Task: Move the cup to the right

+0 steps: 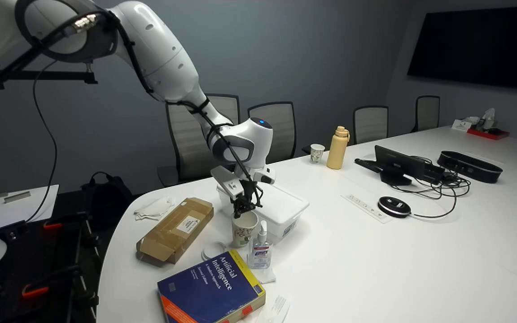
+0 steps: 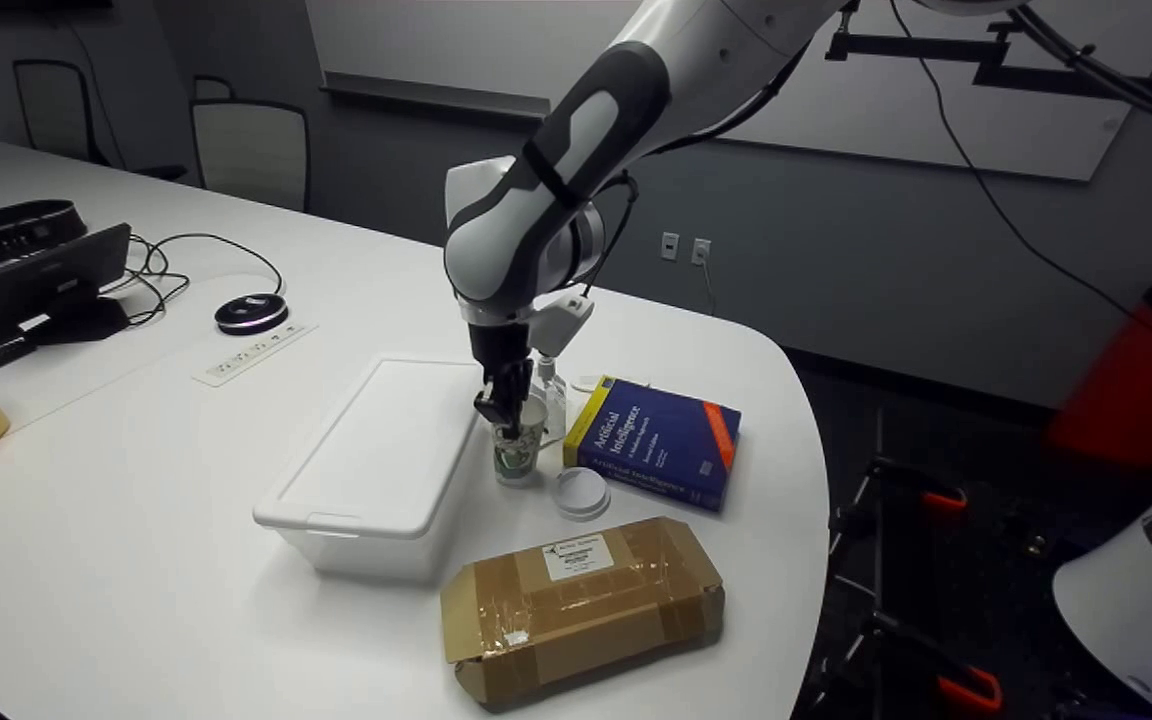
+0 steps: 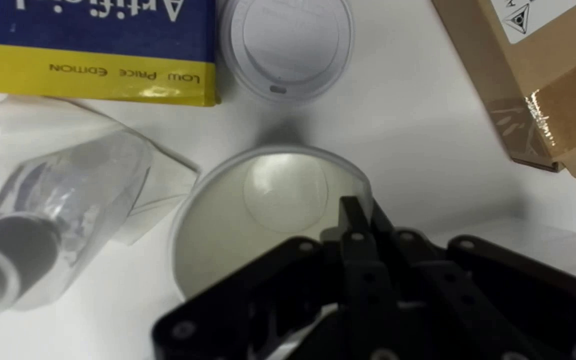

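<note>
A whitish paper cup with a leaf pattern point(image 1: 242, 234) is near the table's front end, between the white bin and the sanitizer bottle. It is about upright; its base touches the table. It also shows in an exterior view point(image 2: 518, 460). In the wrist view I look into its open mouth and see the bottom inside the cup point(image 3: 280, 195). My gripper point(image 3: 368, 212) is shut on the cup's rim, one finger inside the wall and one outside. The gripper also shows above the rim in both exterior views point(image 1: 243, 208) point(image 2: 504, 415).
Around the cup are a white lidded bin point(image 2: 376, 450), sanitizer bottle point(image 1: 260, 251), blue book point(image 1: 209, 287), white lid point(image 2: 581, 492) and cardboard box point(image 2: 586, 610). Farther off are a second patterned cup point(image 1: 317, 153), tan bottle point(image 1: 339, 149) and round black speaker point(image 1: 394, 206) with cables.
</note>
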Available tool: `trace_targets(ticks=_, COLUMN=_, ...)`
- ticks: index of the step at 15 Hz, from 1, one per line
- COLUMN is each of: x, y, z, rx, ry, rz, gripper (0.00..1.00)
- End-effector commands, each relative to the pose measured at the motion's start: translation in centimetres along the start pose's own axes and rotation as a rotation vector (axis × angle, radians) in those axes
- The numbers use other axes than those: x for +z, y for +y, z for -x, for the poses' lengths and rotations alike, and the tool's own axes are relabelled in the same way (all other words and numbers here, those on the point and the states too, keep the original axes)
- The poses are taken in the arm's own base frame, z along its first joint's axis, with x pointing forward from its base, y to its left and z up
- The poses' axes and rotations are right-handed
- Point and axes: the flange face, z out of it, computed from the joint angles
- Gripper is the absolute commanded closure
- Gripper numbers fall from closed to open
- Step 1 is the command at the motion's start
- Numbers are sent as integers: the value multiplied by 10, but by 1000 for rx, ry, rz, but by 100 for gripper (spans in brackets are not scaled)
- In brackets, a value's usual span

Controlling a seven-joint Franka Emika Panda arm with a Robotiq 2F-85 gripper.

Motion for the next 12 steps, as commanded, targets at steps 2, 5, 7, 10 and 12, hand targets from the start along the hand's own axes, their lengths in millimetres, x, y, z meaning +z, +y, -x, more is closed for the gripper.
trace_targets(ticks=2, x=-58, y=-16, z=3, rx=22, ry=-8, rz=67, gripper=99)
trace_targets(ticks=5, x=-95, y=-34, z=9, rx=17, ry=-35, rz=113, gripper=99)
trace_targets(ticks=7, x=-115, y=-51, z=14, rx=1, ry=-69, rz=141, gripper=99)
trace_targets(ticks=10, x=-134, y=-73, z=27, rx=-2, ry=-116, rz=178, gripper=99)
trace_targets(ticks=12, x=-142, y=-77, z=37, rx=24, ry=-131, rz=191, gripper=99)
